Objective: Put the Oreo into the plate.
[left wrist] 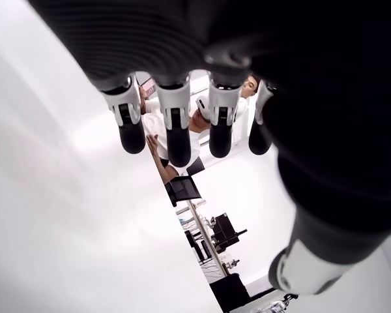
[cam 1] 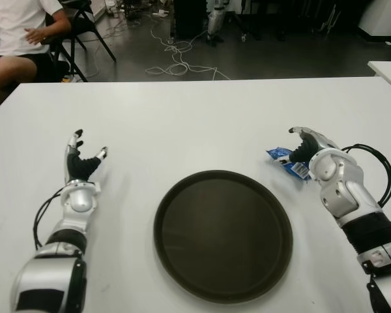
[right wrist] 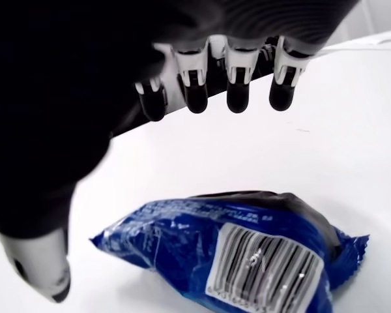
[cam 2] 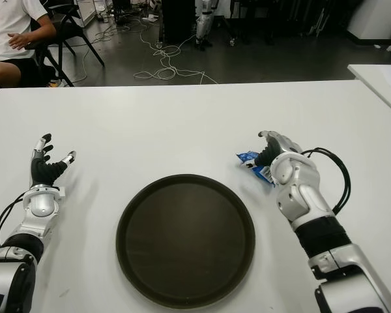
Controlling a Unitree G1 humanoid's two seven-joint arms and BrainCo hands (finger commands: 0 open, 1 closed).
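Nearest my head camera sits the round dark plate, bare on the white table, and I take everything else from it. To the right of the plate and slightly beyond its far rim lies the Oreo packet, a blue wrapper with its barcode panel turned upward, flat on the table and just off the plate's edge. I have the right hand poised directly over that packet: in the right wrist view the 4 fingertips hang spread above the wrapper with the thumb out to one side, so the hand is apart and grips nothing yet. I judge it is set this way to close down around the packet from above, and the wrapper looks thin and slippery, so a shallow pinch could let it slide. The left hand shows well to the left of the plate, fingers extended and empty, kept clear of the work. Beyond the table's far edge a seated person waits by a chair.
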